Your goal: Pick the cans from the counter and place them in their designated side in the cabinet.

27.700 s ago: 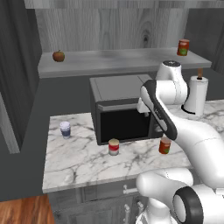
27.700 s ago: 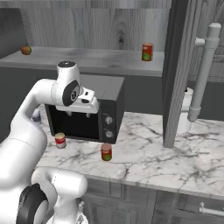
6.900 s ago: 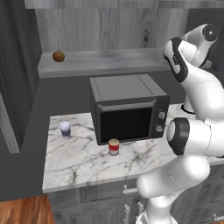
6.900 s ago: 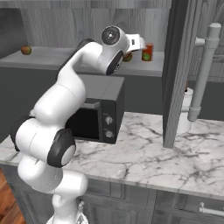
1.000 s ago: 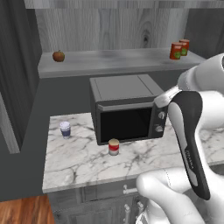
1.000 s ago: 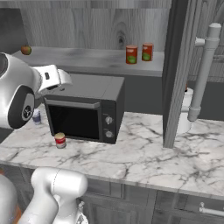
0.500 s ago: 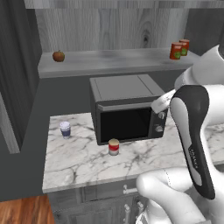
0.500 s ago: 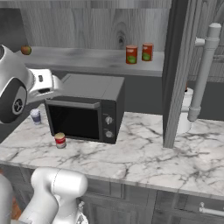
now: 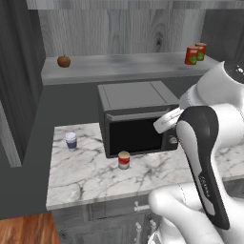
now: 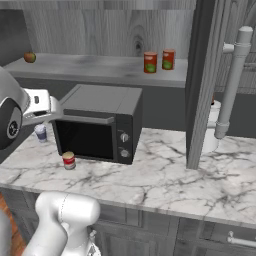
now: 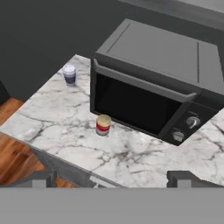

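A red-and-white can with a tan top (image 11: 103,125) (image 9: 124,160) (image 10: 69,160) stands on the marble counter (image 9: 86,176) just in front of the microwave's door. Two orange-red cans with green patches (image 10: 150,62) (image 10: 168,59) stand side by side at the right end of the cabinet shelf (image 9: 119,66); the left base view shows them too (image 9: 191,55) (image 9: 201,51). My gripper (image 11: 113,180) hangs open high above the counter's front edge, looking down at the lone can, with nothing between its fingers.
A black microwave (image 9: 136,119) (image 11: 157,83) fills the middle of the counter. Left of it stands a white cup with a blue band (image 9: 71,141) (image 11: 69,74). An apple (image 9: 64,61) rests at the shelf's left end. A paper-towel roll (image 10: 212,125) stands right, behind a cabinet post.
My hand has swung down and to the left, away from the shelf and toward the counter in front of the microwave. One orange-red can has moved from the counter to the shelf, next to the other one.
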Controlling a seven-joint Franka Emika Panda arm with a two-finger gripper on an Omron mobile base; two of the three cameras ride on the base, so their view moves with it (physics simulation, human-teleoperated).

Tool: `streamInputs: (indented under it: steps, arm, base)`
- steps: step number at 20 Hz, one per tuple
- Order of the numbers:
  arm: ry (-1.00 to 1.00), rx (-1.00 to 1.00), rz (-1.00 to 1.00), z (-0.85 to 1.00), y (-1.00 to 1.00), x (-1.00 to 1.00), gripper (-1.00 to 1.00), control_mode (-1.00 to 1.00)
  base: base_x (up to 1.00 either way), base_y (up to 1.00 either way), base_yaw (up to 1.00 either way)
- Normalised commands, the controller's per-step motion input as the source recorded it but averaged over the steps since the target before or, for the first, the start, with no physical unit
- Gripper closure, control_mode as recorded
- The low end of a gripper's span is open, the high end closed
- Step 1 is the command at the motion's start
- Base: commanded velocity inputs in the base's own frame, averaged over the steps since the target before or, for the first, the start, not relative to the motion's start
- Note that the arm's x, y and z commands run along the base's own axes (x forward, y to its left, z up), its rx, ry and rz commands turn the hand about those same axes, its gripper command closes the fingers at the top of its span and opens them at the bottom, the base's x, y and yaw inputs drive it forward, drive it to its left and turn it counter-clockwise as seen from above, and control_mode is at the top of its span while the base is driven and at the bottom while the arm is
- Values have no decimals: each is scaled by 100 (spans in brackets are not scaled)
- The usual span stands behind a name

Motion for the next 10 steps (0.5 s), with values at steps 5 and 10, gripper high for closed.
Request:
streamInputs:
  steps: [5, 10]
  arm:
    - [-2, 1, 0, -15, 13, 1, -100, -100]
    - [-1, 1, 0, -12, 5, 8, -100, -100]
  base:
    - [0, 0, 0]
    - [0, 0, 0]
